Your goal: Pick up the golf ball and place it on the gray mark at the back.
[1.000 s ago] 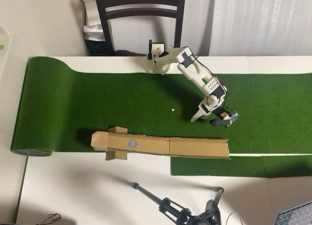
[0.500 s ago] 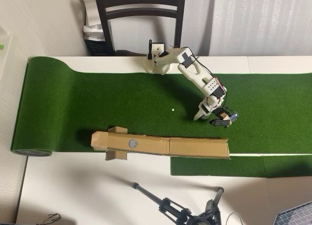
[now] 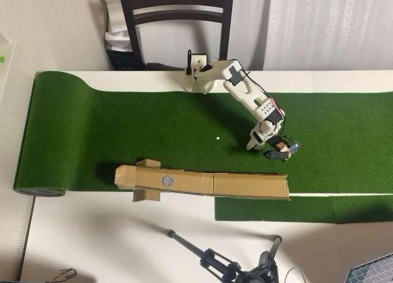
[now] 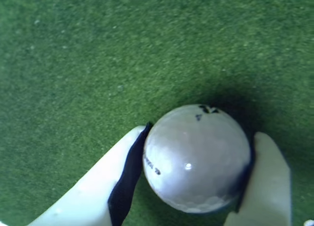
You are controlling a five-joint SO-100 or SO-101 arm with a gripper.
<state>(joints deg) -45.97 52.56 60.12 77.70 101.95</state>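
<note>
Bench (image 3: 123, 246): white, smooth, flat; carries all items below except the chair.

Turf mat (image 3: 123, 129): green artificial grass, short napped pile, long strip across the bench, rolled at its left end in the overhead view; a second narrower strip lies along the lower right edge.

Chair (image 3: 177, 13): dark wood, slatted back, standing at the far side of the bench behind the arm's base.

Cardboard trough (image 3: 245, 186): brown corrugated board, long and shallow with folded side walls and small flaps at its left end; lies along the near edge of the turf, between arm and tripod.

Robot arm (image 3: 245, 93): white printed plastic, jointed, base at the turf's far edge, reaching down to the turf right of centre.

Tripod (image 3: 215, 258): black metal, lying on bare bench at the bottom.

Jaws (image 4: 196, 182): two pale plastic fingers (image 4: 98, 187) with black pads, closing on the ball from either side, in the wrist view.

Golf ball (image 4: 196, 160): white, dimpled, glossy sphere with small black print, between the jaws on the turf; hidden under the arm in the overhead view.

Gray mark (image 3: 167, 180): flat round disc on the trough's left part, well apart from the jaws.

White speck (image 3: 217, 137): tiny, on the turf left of the jaws.
</note>
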